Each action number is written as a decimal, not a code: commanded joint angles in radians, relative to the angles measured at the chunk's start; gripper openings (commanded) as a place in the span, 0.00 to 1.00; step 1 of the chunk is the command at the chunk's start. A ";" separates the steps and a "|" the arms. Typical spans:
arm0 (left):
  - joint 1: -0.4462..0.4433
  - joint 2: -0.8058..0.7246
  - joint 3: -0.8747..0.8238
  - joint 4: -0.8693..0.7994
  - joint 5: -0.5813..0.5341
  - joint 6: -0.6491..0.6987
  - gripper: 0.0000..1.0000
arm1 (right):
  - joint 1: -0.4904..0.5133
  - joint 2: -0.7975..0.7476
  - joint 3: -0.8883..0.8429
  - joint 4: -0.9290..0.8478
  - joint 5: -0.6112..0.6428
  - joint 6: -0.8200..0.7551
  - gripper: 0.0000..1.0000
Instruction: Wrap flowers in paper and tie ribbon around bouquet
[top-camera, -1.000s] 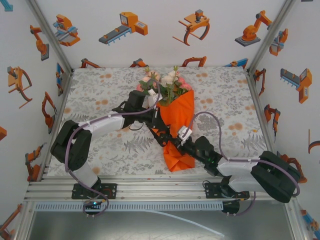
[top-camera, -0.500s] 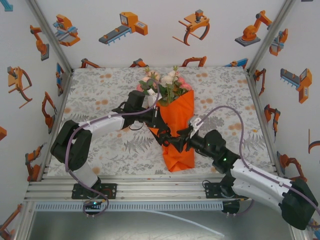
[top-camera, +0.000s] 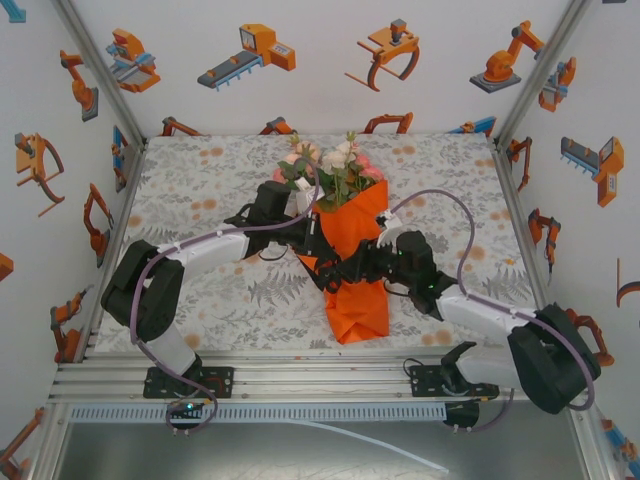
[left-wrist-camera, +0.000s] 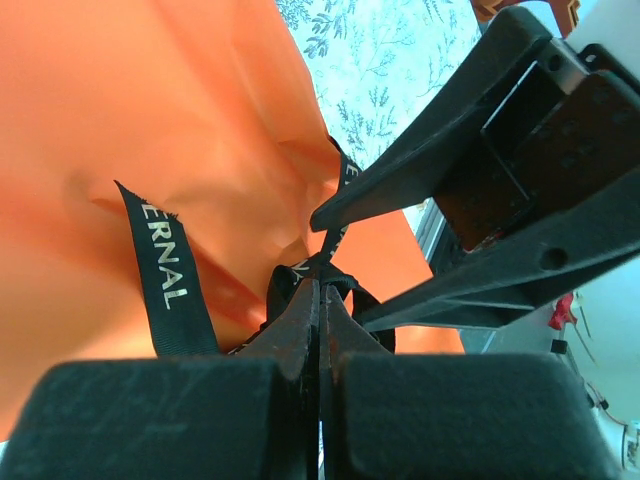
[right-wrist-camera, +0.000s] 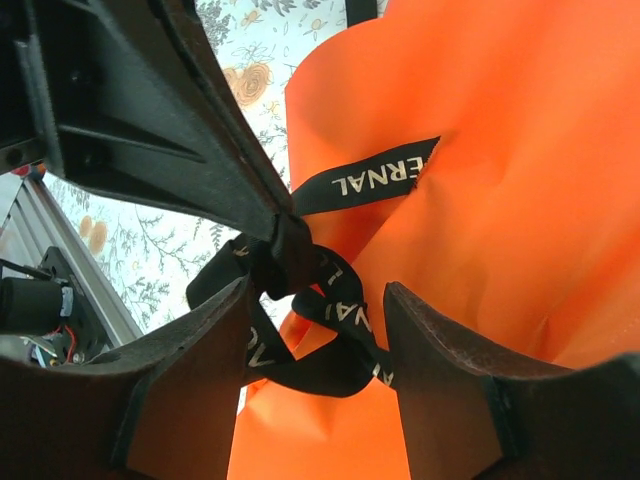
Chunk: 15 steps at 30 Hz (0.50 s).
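The bouquet lies mid-table, pink and white flowers sprouting from the orange paper cone. A black ribbon with pale lettering is looped round the cone's waist, with one tail lying loose on the paper. My left gripper reaches in from the left. It is shut on a bunched part of the ribbon. My right gripper comes from the right. It stands open, with the ribbon's loop hanging between its fingers, unclamped.
The table wears a grey leaf-print cloth. White walls with orange robot cartoons close in the left, back and right. The aluminium rail with both arm bases runs along the front. Purple-grey cables arc above the right arm.
The right arm has swung up from lying low at the front right, and its gripper now meets the ribbon from the right with wider jaws. The left arm and bouquet have stayed put.
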 joint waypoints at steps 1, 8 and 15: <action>-0.005 -0.031 -0.007 0.010 0.014 0.000 0.00 | -0.005 0.038 0.046 0.132 -0.034 0.029 0.43; -0.004 -0.038 -0.009 -0.004 0.014 0.011 0.00 | -0.004 0.096 0.058 0.207 -0.054 0.050 0.19; -0.017 -0.166 -0.089 0.047 -0.118 0.005 0.19 | -0.005 0.080 0.029 0.229 0.006 0.061 0.00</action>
